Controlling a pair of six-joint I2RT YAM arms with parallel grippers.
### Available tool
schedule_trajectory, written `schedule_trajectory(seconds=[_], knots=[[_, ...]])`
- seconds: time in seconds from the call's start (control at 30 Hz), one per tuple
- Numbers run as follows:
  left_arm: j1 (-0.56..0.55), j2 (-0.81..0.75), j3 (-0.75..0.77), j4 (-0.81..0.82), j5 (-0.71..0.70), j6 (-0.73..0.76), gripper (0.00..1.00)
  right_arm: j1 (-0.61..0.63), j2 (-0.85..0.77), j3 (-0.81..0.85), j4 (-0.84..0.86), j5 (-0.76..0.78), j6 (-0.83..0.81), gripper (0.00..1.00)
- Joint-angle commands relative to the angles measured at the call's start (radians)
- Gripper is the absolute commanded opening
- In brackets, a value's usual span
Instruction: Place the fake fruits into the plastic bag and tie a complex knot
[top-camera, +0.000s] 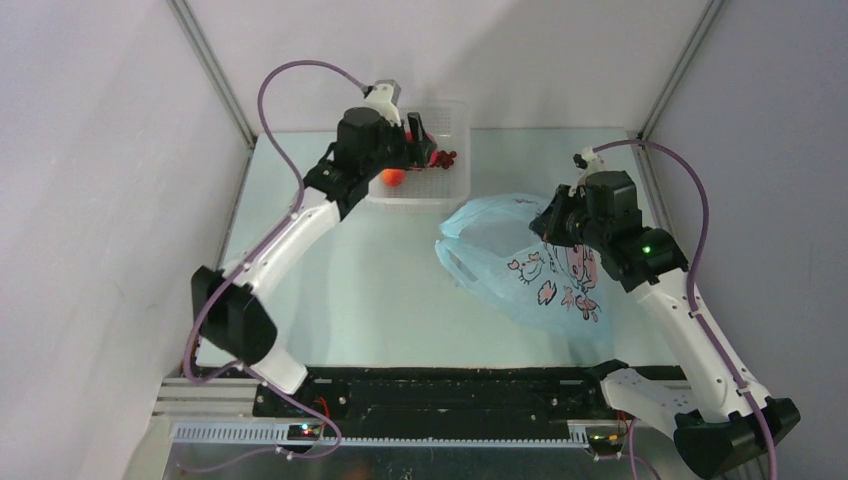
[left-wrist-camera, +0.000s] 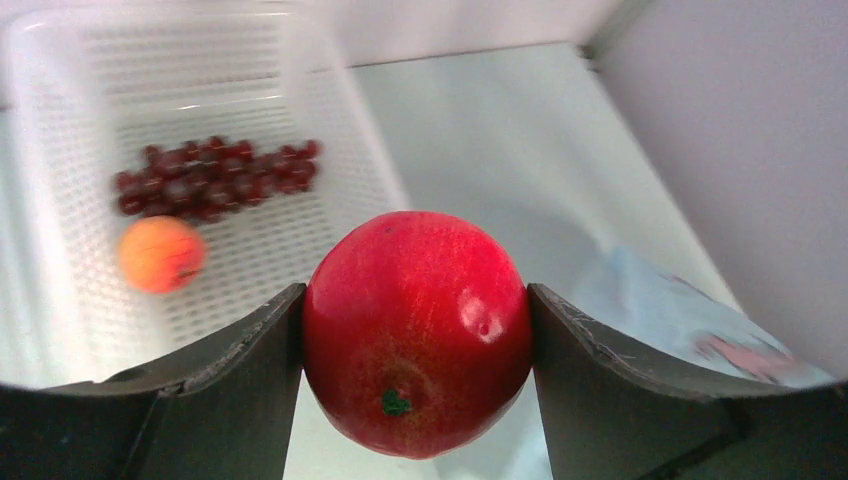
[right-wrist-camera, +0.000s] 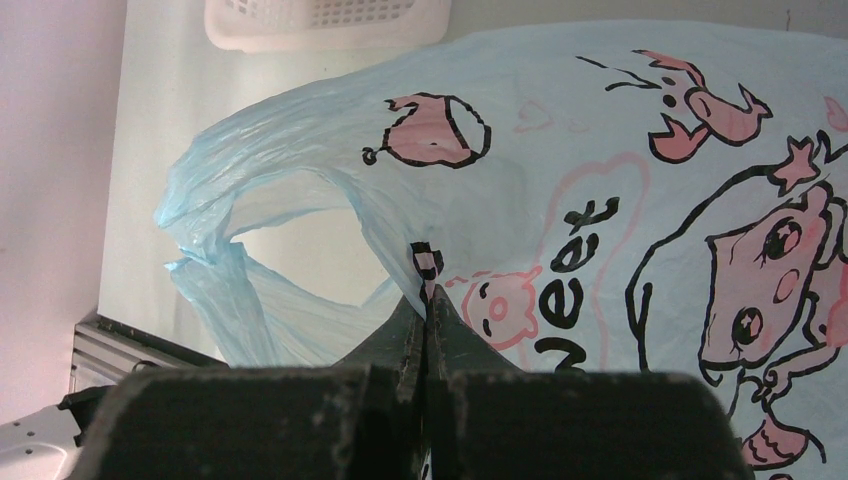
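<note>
Clamping a red fruit (left-wrist-camera: 420, 350) in the left gripper (left-wrist-camera: 415, 300) by the basket (left-wrist-camera: 330, 110) holding grapes (left-wrist-camera: 215, 178) and an orange fruit (left-wrist-camera: 160, 254), seen from that wrist and from the top; pinching the blue bag (right-wrist-camera: 560, 150) on the table (top-camera: 350, 280) in the clenched right gripper (right-wrist-camera: 427, 320), per its wrist

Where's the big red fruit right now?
In the left wrist view, the red fruit sits clamped in the left end effector, over the white basket holding the grapes and orange fruit.
</note>
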Motion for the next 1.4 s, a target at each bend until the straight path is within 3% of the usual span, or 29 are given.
schedule_trajectory(seconds=[0.0, 0.27, 0.7, 0.83, 0.97, 1.17, 1.37], knots=[[-0.105, -0.170, -0.077, 0.104, 0.227, 0.009, 0.51, 0.006, -0.001, 0.004, 0.049, -0.005, -0.007, 0.00], [-0.289, -0.317, -0.188, 0.162, 0.337, -0.005, 0.50, 0.007, 0.001, 0.002, 0.051, -0.002, -0.001, 0.00], [-0.343, -0.102, -0.168, 0.149, 0.467, -0.057, 0.48, 0.026, -0.010, 0.004, 0.046, 0.008, 0.010, 0.00], [-0.342, -0.084, -0.194, 0.119, 0.392, -0.027, 0.47, 0.026, -0.008, 0.004, 0.049, 0.009, 0.010, 0.00], [-0.341, -0.051, -0.188, 0.053, 0.210, -0.003, 0.43, 0.027, -0.002, 0.004, 0.052, 0.004, 0.010, 0.00], [-0.366, -0.010, -0.181, 0.081, 0.259, -0.005, 0.44, 0.028, -0.002, 0.004, 0.052, 0.008, 0.009, 0.00], [-0.402, 0.000, -0.192, 0.106, 0.310, 0.002, 0.55, 0.027, 0.003, 0.003, 0.046, 0.009, 0.008, 0.00]])
